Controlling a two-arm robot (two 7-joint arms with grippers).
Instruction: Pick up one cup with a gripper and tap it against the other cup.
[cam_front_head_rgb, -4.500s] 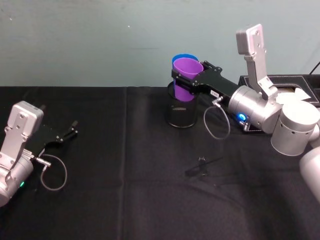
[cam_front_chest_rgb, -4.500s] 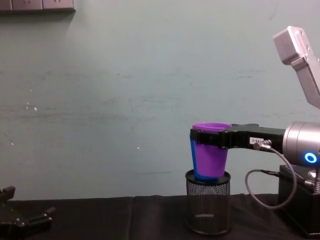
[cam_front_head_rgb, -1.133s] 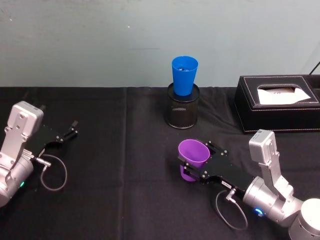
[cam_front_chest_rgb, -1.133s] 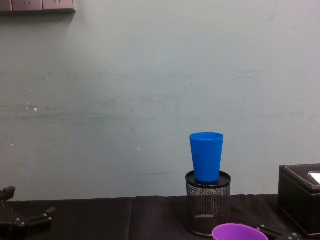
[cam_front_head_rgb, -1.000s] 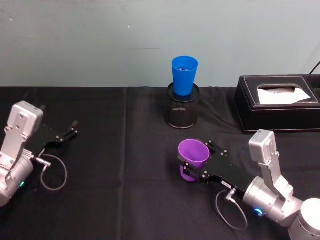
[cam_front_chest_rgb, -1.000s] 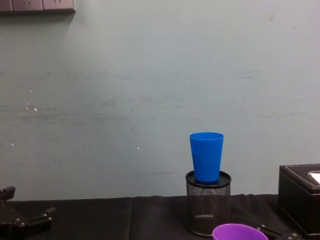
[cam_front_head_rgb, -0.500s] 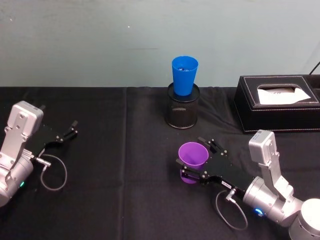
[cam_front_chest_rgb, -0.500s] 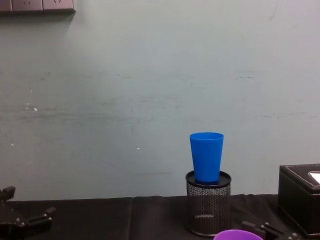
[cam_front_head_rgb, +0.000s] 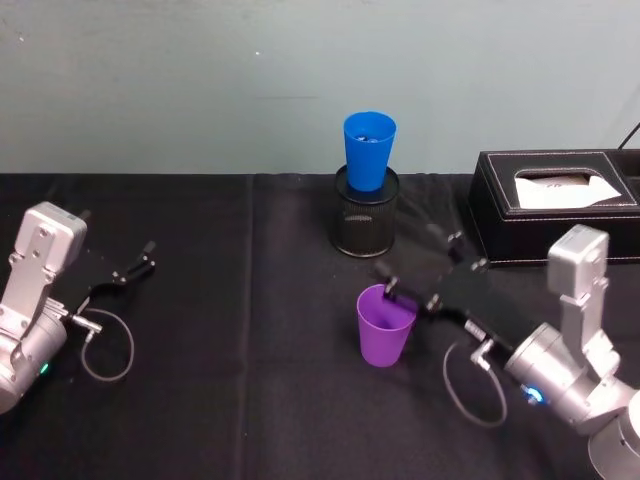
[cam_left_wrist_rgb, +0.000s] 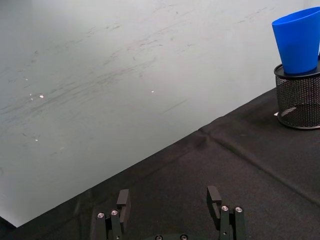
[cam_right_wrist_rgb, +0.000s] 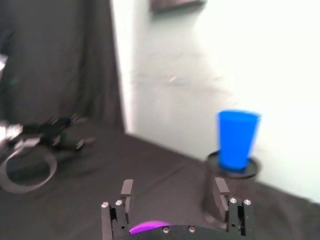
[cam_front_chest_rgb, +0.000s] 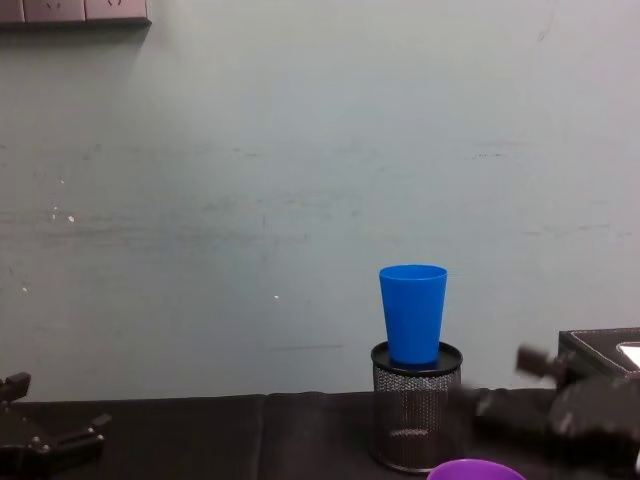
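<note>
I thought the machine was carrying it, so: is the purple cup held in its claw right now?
No: in the head view the purple cup stands upright on the black table, and the open right claw is beside it, not around it.

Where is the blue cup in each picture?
Head view: the bright blue plastic tumbler stands at top centre, on the black wire-mesh pen holder.
Left wrist view: at the top right corner.
Right wrist view: right of centre, on the same holder.
Chest view: right of centre, low against the wall.
Shared landmark: the mesh holder beneath it.
</note>
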